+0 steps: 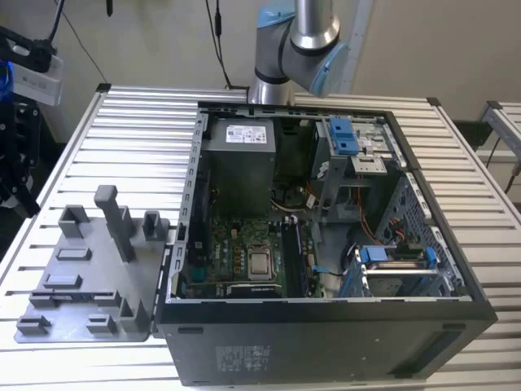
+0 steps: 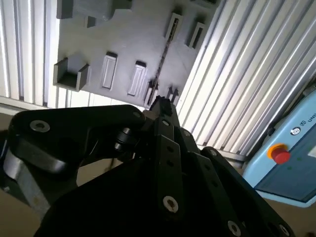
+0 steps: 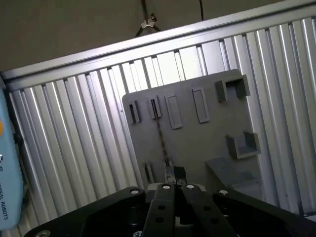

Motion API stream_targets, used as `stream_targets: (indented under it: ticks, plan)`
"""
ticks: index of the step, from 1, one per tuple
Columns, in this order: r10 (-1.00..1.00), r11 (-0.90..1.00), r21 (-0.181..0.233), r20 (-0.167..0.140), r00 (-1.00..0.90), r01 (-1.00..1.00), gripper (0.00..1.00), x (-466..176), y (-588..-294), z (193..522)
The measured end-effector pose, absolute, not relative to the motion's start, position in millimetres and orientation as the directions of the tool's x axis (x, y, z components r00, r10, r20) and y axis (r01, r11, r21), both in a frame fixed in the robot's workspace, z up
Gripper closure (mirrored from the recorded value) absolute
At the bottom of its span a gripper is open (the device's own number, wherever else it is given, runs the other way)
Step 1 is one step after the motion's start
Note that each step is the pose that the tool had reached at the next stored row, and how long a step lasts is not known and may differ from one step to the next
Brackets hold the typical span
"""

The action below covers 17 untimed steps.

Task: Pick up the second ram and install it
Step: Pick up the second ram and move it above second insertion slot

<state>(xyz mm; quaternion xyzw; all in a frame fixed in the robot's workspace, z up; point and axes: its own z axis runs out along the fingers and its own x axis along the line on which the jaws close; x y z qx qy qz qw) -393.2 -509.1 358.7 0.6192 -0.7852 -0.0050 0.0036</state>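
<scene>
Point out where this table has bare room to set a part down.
Bare slats lie between the grey tray, the table's far edge and the computer case. A narrower strip runs along the case on the exterior view's right. Crowded: the tray, with upright posts and the second ram on edge, and the case's interior.

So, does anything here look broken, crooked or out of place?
Nothing stands out. The open computer case lies on its side on the slatted table, the grey tray lies flat beside it, and the second ram stands on edge in the tray, straight, with nothing spilled or visibly broken.
</scene>
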Motion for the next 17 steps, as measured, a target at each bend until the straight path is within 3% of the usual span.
stream_targets:
  ticks: [17]
  plan:
    - [-0.999,0.038,0.011,-0.001,-0.038,-0.999,0.89,-399.7,-509.1,356.4]
